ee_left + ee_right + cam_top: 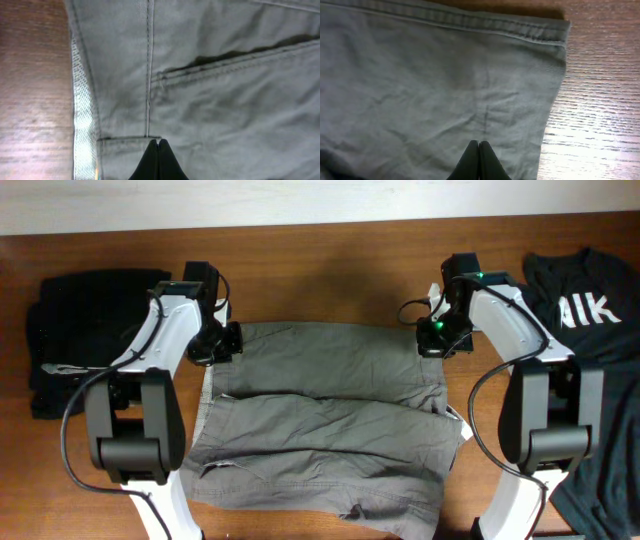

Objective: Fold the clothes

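Well, the folding looks barely begun. The grey-khaki shorts (330,430) lie spread and creased on the desk (330,270), with the main folds left to do. The left tool (158,144) and right tool (478,145) are both pressed together, pinching the shorts' cloth. Cloth lies flat under and ahead of each tip, showing a pocket slit, seams and a stitched hem.

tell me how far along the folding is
Done: the shorts lie flat, with what looks like one fold across the middle. In hand: the left hand and right hand, both shut, sit at the far corners. Left: further folds; the shorts are wide and loose.
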Controlling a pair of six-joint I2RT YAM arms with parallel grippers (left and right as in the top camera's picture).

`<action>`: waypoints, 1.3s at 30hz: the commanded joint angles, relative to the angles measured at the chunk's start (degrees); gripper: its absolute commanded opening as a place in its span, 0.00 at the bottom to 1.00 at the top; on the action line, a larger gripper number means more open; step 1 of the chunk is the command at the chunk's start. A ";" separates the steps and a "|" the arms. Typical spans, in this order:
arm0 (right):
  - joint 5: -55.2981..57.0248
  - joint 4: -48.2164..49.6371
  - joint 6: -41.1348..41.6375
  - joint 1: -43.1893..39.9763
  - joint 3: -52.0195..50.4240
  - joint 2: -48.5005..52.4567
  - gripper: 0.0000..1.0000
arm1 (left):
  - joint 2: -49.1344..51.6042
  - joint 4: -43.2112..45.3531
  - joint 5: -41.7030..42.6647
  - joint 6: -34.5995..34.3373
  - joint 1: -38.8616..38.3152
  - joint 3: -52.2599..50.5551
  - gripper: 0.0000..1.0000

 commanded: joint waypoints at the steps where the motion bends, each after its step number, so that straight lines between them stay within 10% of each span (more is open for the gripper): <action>1: 1.38 0.31 -0.39 0.44 0.50 2.23 0.04 | 2.95 0.37 0.39 1.16 0.09 0.44 0.00; 23: 7.37 10.75 0.90 0.42 0.48 12.33 0.04 | 6.36 7.93 0.39 1.14 0.09 0.39 0.00; 39: 11.69 27.06 0.90 0.31 0.48 13.53 0.04 | 7.15 29.68 0.39 1.14 -0.17 -3.63 0.00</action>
